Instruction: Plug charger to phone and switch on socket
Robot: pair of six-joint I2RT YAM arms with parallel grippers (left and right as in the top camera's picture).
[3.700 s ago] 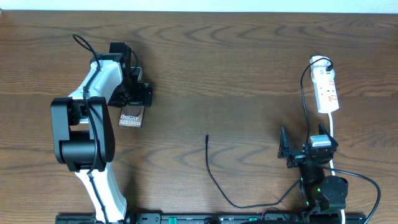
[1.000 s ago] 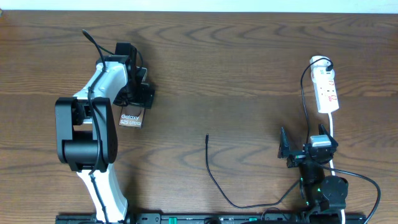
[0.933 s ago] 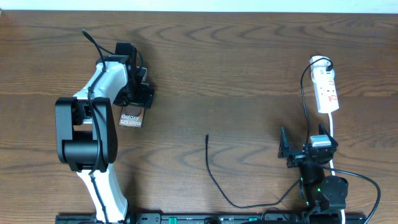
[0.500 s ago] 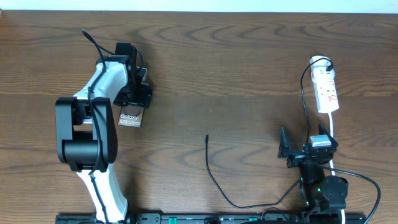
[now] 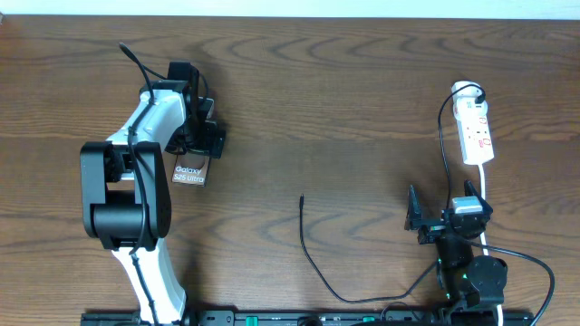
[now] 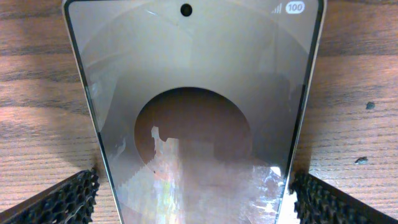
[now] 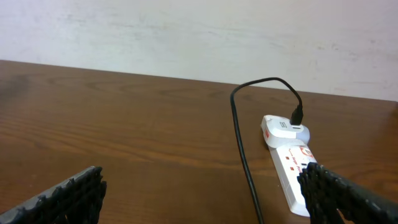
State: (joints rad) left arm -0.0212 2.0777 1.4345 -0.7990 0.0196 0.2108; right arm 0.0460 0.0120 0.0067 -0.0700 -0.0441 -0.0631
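The phone (image 5: pixel 190 172) lies at the left of the table, its "Galaxy S25 Ultra" text showing below my left gripper (image 5: pixel 200 142). In the left wrist view the phone (image 6: pixel 193 93) fills the frame, and my left gripper's (image 6: pixel 196 200) two fingers stand open on either side of it. The charger's black cable (image 5: pixel 317 267) curves across the table's front, its plug tip (image 5: pixel 302 198) lying free mid-table. The white socket (image 5: pixel 477 134) lies at the far right; it also shows in the right wrist view (image 7: pixel 292 168). My right gripper (image 5: pixel 442 220) is open and empty in front of it, also in its wrist view (image 7: pixel 202 199).
The charger's black cable (image 7: pixel 245 162) loops from the white adapter (image 7: pixel 283 127) on the socket's far end toward my right gripper. The socket's thick white cord (image 5: pixel 486 190) runs toward the right arm's base. A pale wall stands behind the table.
Nothing has moved in the last second. Since 3.7 s ago the left arm has shifted slightly right and away, and the phone has turned a little.
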